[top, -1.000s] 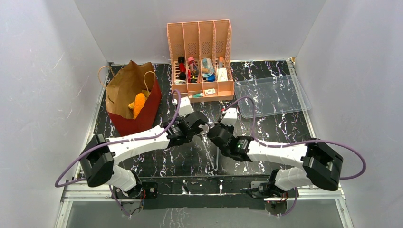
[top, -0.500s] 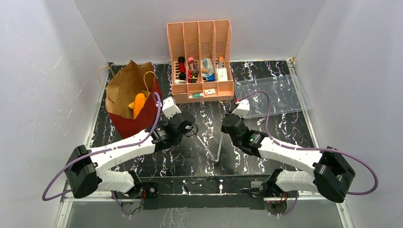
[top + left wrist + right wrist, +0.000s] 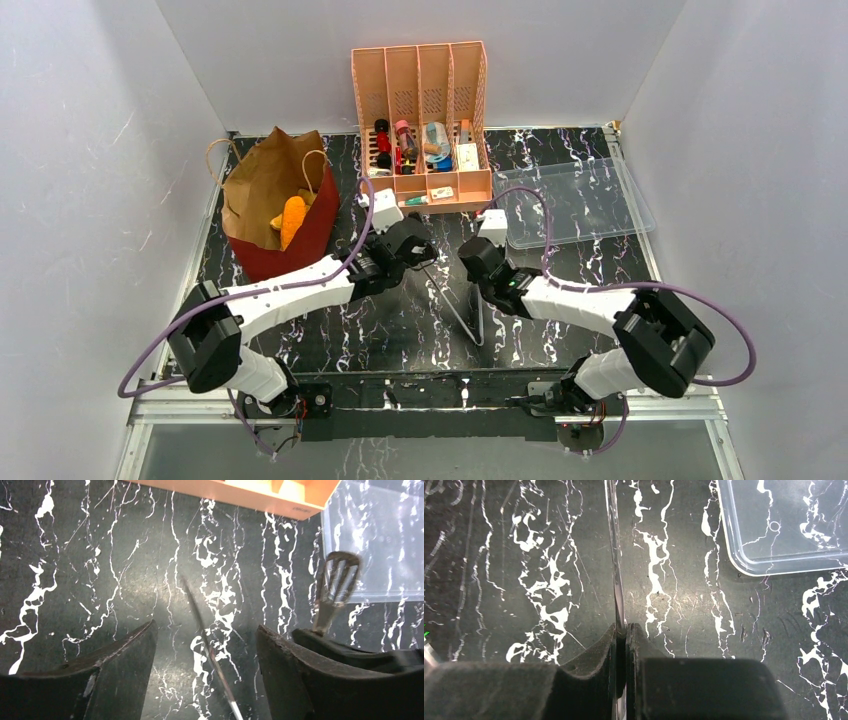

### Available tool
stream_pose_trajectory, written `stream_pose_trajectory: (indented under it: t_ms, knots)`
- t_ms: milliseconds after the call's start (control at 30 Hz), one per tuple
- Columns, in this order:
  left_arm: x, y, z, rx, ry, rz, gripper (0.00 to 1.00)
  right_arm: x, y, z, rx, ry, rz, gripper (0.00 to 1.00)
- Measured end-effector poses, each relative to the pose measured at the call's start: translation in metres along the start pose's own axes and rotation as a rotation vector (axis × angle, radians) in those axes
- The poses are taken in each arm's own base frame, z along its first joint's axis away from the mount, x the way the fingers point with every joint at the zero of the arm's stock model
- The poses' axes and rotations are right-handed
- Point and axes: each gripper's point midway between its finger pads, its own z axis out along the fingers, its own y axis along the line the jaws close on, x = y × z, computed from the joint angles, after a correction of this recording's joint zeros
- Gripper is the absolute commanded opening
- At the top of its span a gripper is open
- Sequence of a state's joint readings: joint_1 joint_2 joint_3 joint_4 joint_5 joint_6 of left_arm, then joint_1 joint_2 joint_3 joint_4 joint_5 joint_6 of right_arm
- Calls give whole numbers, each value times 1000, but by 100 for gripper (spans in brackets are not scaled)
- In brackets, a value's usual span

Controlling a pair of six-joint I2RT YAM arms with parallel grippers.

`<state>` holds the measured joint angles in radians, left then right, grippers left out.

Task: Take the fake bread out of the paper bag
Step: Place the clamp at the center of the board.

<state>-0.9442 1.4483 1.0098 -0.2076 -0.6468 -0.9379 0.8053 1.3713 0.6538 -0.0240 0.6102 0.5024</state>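
Fake bread [image 3: 292, 221], an orange croissant-like toy piece with a paler golden piece at its side, lies inside the open mouth of the tall brown kraft paper bag [image 3: 262, 180]. The bag has a red lower part and thin loop handles, and it stands at the far left of the black white-veined marble table [image 3: 330, 330], close behind the left arm.

The left gripper [image 3: 205, 628] hovers over the middle of the table with its fingers spread apart. One slender arm of a pair of thin metal tongs [image 3: 615, 570] runs between the fingers, which grip nothing. A slotted tong head [image 3: 340, 575] shows just past one of its fingers.

The right gripper [image 3: 625, 628] is pinched tight on a thin metal arm of the tongs, whose two arms form a V that joins nearer the arm bases in the top view.

A pink slotted desk organizer [image 3: 420, 90] holding small bottles and boxes stands at the far edge. A clear flat plastic tray [image 3: 575, 205] lies to its right, just beyond the right gripper.
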Motion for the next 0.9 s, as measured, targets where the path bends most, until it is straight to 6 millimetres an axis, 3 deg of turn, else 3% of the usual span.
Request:
stream_pose_trajectory:
  t_ms: [233, 333, 500, 633, 767, 900]
  knots:
    - [-19, -10, -11, 39, -30, -11, 77, 15, 4, 16, 15, 50, -93, 1]
    - [-33, -15, -26, 70, -53, -18, 78, 18, 6, 21, 17, 63, -111, 13]
    - [-75, -42, -66, 136, -135, -8, 79, 19, 13, 30, 13, 63, -127, 38]
    - [-107, -61, -106, 182, -219, 26, 79, 19, 17, 35, 9, 61, -134, 50]
    - [-147, -67, -147, 187, -322, 65, 81, 20, 20, 39, 10, 66, -152, 61]
    - [-192, -64, -181, 166, -432, 86, 83, 16, 21, 39, 7, 59, -157, 65]
